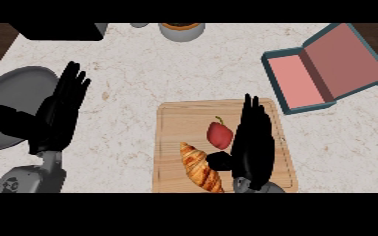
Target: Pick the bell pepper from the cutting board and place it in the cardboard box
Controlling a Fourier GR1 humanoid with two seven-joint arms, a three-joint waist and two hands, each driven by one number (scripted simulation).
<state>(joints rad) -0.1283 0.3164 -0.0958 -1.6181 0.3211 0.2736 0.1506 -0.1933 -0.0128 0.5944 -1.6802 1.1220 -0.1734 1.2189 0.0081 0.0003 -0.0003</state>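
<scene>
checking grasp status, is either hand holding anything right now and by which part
Nothing is held. The right hand is open beside the bell pepper; the left hand rests open.

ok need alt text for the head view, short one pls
The robot's open right hand hovers over a wooden cutting board, beside a red bell pepper and a croissant. An open cardboard box sits upper right; the left hand rests open at left.

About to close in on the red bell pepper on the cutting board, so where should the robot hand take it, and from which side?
Grip the bell pepper across its rounded body, not the thin stem pointing up-view. Come from its right, where the right robot hand is open beside it, thumb below. The croissant lies close at its lower left, so that side looks crowded on the cutting board.
</scene>
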